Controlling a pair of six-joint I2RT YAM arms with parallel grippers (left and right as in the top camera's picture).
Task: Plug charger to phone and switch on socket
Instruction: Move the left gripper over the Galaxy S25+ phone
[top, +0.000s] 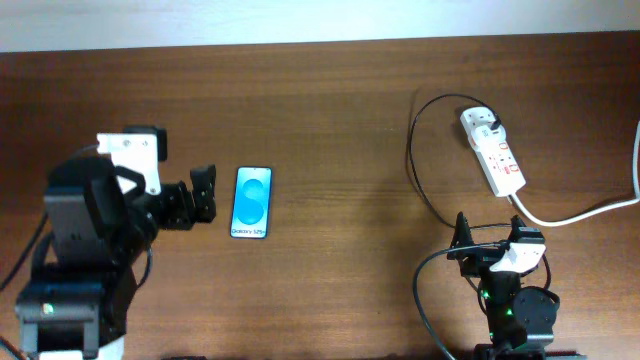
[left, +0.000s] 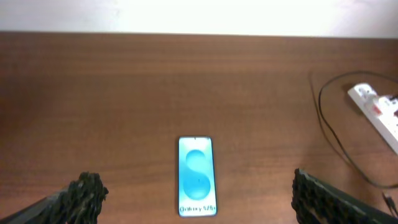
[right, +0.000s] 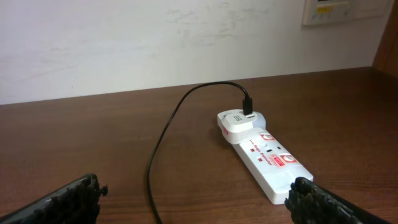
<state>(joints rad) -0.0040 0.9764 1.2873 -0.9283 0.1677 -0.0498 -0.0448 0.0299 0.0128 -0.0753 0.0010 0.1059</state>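
- My left claw (top: 207, 195) stands wide open with nothing between its jaws. In the left wrist view only the tips of its two fingers (left: 86, 194) show, cut off by the bottom corners.
- The phone (top: 251, 202) lies flat just to the right of that claw, apart from it, screen up and lit blue. From the wrist the phone (left: 197, 176) sits between the fingertips and a little farther out. Its white band of lettering is blurred there.
- My right claw (top: 490, 240) is also spread open and empty, at the near right of the table (top: 330, 100). Its fingers (right: 69, 200) are again clipped by the frame edge.
- Beyond it, at the far right, lies the socket (right: 264, 155), long and white. I see red marks on it, but I cannot tell how the switches are set.
- A white adapter (right: 236, 124) sits in the socket's far end, with the black plug of the charger (right: 165, 134) pushed into it.
- The charger (top: 412, 150) arcs left from there, then curves back toward my right claw. I lose it among the arm's own black cables, so I cannot make out the connector tip.
- A thick white cord (top: 580, 212) leaves the socket's near end and runs off the right edge.
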